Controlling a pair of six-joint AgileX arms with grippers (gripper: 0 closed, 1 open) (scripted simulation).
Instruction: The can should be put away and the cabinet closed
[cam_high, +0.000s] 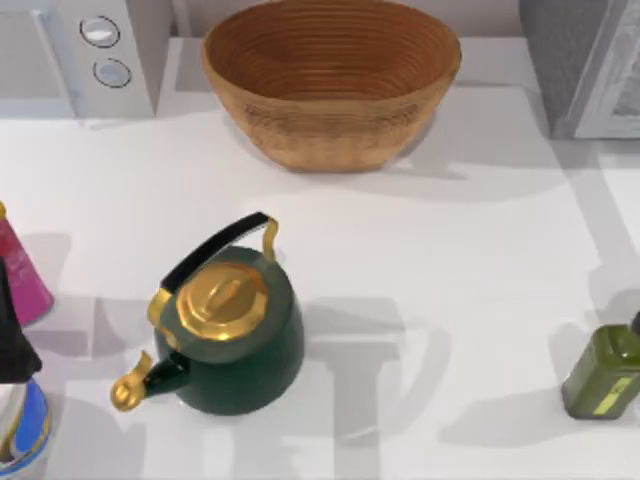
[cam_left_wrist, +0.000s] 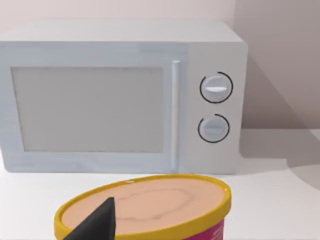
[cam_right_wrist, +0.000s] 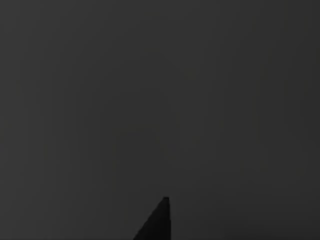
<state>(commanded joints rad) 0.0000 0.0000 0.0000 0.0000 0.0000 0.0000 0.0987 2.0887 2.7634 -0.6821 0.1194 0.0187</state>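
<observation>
Green kettle (cam_high: 235, 335) mid-table, wicker basket (cam_high: 330, 80) behind, olive bottle (cam_high: 605, 370) at right edge, right wrist view dark, both grippers' finger state impossible to tell.

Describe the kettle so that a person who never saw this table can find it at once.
Start at the big woven basket at the table's back. Nearer the camera and a little to the top view's left stands the kettle. Its dark green body, gold lid, gold spout and black handle set it apart.

white table (cam_high: 480, 300), kettle (cam_high: 235, 335), basket (cam_high: 330, 80), microwave (cam_left_wrist: 120, 95)
</observation>
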